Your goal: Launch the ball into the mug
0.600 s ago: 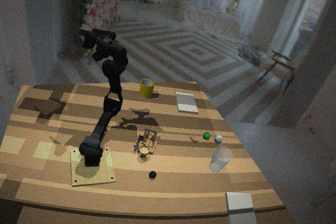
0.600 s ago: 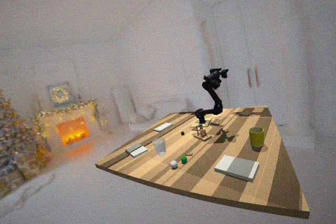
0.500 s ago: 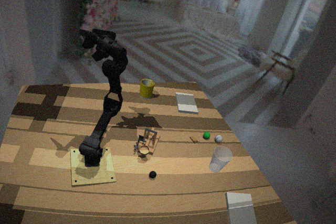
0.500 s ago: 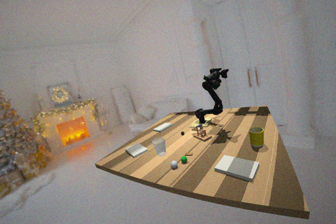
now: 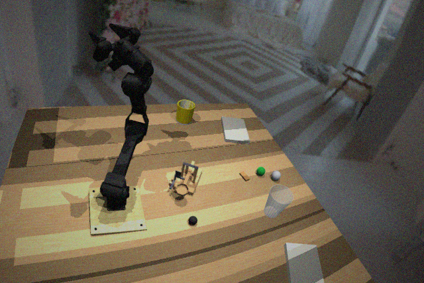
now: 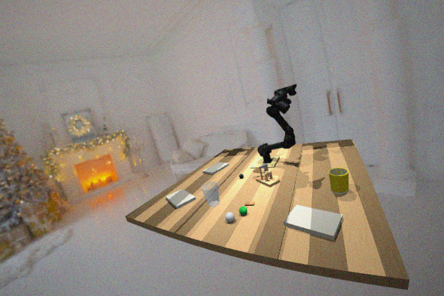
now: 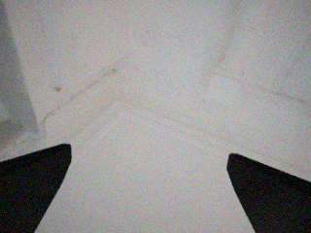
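My gripper (image 5: 101, 30) (image 7: 151, 156) is open and empty, raised high above the table's back left, well away from the balls and the catapult. The small wooden catapult (image 5: 189, 177) (image 6: 270, 181) stands right of the robot's base in the top view; no ball shows in its round cup (image 5: 181, 189). The yellow mug (image 5: 185, 113) (image 6: 338, 181) stands upright at the back. A black ball (image 5: 193, 220) (image 6: 241, 175) lies in front of the catapult. A green ball (image 5: 260, 171) (image 6: 243, 211) and a white ball (image 5: 275, 175) (image 6: 229, 217) lie farther right.
A clear cup (image 5: 278, 201) (image 6: 211, 194) stands near the white ball. A small orange-brown block (image 5: 244, 175) (image 6: 249, 204) lies by the green ball. A pale slab (image 5: 235, 130) (image 6: 313, 222) lies right of the mug; two more (image 6: 180, 198) (image 6: 216, 168) lie along the opposite side.
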Controlling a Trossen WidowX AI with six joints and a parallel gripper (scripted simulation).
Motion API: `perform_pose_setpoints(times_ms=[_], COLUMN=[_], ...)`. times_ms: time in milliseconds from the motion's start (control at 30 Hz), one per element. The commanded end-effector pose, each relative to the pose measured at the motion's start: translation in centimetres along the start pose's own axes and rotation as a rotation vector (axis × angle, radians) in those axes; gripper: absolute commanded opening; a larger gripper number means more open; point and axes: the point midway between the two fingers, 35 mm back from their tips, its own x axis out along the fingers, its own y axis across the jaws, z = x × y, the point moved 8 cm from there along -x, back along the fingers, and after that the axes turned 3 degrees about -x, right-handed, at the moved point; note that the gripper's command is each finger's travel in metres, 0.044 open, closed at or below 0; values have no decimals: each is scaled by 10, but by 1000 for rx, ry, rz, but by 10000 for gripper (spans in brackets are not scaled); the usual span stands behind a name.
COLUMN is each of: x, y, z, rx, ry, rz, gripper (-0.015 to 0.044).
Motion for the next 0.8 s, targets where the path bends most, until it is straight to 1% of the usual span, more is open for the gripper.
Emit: perform_pose_setpoints(times_ms=[0, 200, 400, 767], x=[3, 10, 14, 8], y=[-14, -38, -68, -119], z=[-10, -28, -48, -81], rx=[-82, -154, -275, -496], ry=[50, 154, 263, 500], rz=[-21, -55, -136, -245], gripper=[440, 440, 440, 440])
